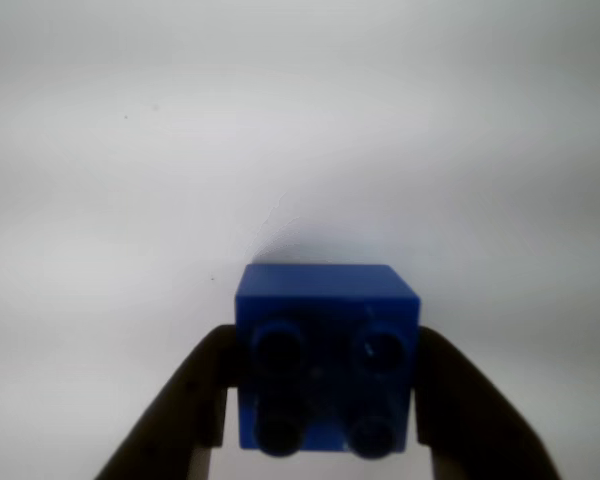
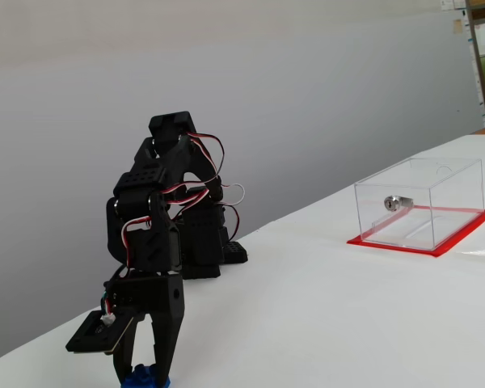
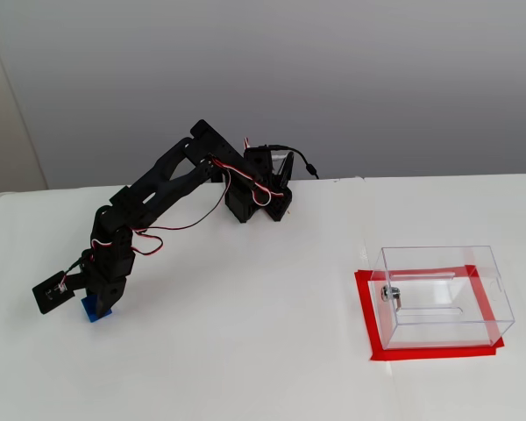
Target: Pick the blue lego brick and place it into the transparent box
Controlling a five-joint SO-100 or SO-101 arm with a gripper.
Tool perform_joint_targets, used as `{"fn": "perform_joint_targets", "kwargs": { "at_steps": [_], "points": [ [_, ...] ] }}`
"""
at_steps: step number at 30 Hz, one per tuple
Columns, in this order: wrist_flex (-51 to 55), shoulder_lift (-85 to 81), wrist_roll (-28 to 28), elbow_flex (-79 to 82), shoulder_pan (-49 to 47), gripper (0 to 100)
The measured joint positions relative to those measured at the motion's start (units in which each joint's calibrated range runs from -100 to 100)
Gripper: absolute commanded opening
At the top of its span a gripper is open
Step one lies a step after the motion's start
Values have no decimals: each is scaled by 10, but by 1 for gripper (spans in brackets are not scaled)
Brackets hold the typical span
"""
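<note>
Jaws (image 1: pixel 325 420): pinching the blue lego brick (image 1: pixel 326 355) by its sides, low at the bench (image 3: pixel 245 351) | Risk: your brick could twist loose on the long carry to the transparent box (image 3: pixel 443 294), well apart.

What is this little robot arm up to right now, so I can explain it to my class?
The arm's gripper is down at the table, its two fingers on either side of the blue lego brick, which looks gripped but not yet lifted. The transparent box sits empty on its red base, well off to the right in a fixed view, so the brick has yet to be carried over.
</note>
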Motion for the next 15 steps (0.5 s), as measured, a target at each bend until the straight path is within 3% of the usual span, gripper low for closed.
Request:
{"fn": "perform_joint_targets", "kwargs": {
  "at_steps": [15],
  "points": [
    [2, -42, 0, 0, 0, 7]
  ]
}}
